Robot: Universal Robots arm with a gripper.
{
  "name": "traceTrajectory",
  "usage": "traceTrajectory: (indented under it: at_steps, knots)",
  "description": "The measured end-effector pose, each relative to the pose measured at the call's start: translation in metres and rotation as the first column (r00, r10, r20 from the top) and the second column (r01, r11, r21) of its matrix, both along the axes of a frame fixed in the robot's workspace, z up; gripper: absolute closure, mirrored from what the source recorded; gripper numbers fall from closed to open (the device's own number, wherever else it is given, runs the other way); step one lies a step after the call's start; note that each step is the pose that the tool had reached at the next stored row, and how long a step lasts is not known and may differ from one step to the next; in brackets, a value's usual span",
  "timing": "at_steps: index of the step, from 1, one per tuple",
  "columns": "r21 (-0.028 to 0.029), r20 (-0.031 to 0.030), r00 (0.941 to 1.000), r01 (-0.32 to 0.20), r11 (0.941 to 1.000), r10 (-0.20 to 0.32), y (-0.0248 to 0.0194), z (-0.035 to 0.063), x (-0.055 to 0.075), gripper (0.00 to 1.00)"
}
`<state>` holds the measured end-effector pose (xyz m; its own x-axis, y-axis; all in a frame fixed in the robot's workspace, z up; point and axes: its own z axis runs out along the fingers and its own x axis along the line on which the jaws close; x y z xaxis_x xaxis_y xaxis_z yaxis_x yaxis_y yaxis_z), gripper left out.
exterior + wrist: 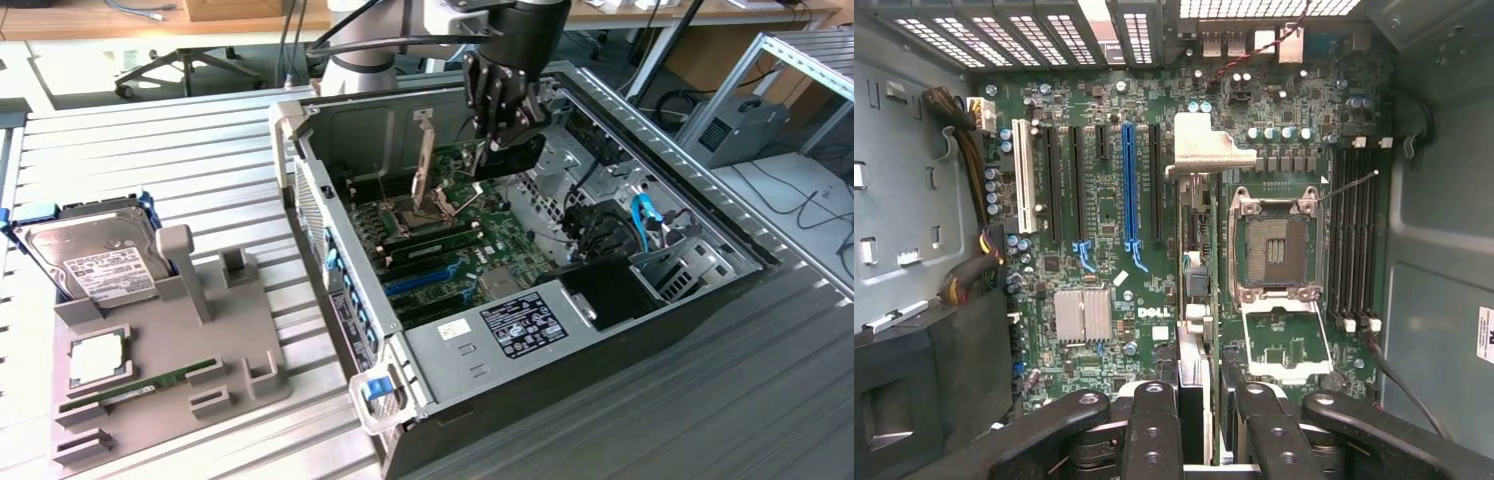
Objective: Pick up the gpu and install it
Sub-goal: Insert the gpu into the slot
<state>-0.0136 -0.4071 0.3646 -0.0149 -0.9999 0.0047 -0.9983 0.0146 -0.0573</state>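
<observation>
My gripper (pixel 507 125) hangs inside the open computer case (pixel 694 215), shut on the gpu (pixel 515 158), a thin black card that sits just below the fingers. In the wrist view the gpu (pixel 1194 270) appears edge-on between the black fingers (pixel 1154 430), with its silver bracket (pixel 1209 145) at the far end. The card is held above the motherboard (pixel 1104 350), between the blue expansion slot (pixel 1130 185) and the open CPU socket (pixel 1276 250). It is apart from every slot.
On the exterior view's left, a grey fixture (pixel 254 375) holds a silver hard drive (pixel 100 262), a green memory stick (pixel 140 385) and a small chip (pixel 98 358). Inside the case are cables (pixel 647 225), a black shroud (pixel 614 290) and memory slots (pixel 1354 235).
</observation>
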Motion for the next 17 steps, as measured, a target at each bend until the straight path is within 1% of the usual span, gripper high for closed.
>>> traceTrajectory:
  at_steps: [8, 10, 11, 17]
  knots:
    - [0.0000, 0.0000, 1.0000, 0.000, 1.0000, 0.000, -0.0004, -0.0133, 0.000, 0.73]
    - [0.0001, 0.0001, 1.0000, 0.000, 1.0000, 0.000, -0.0044, -0.0142, 0.000, 0.73]
    - [-0.0001, 0.0000, 1.0000, 0.000, 1.0000, 0.000, -0.0054, -0.0147, 0.000, 0.73]
    - [0.0001, 0.0001, 1.0000, 0.000, 1.0000, 0.000, -0.0068, -0.0160, 0.000, 0.73]
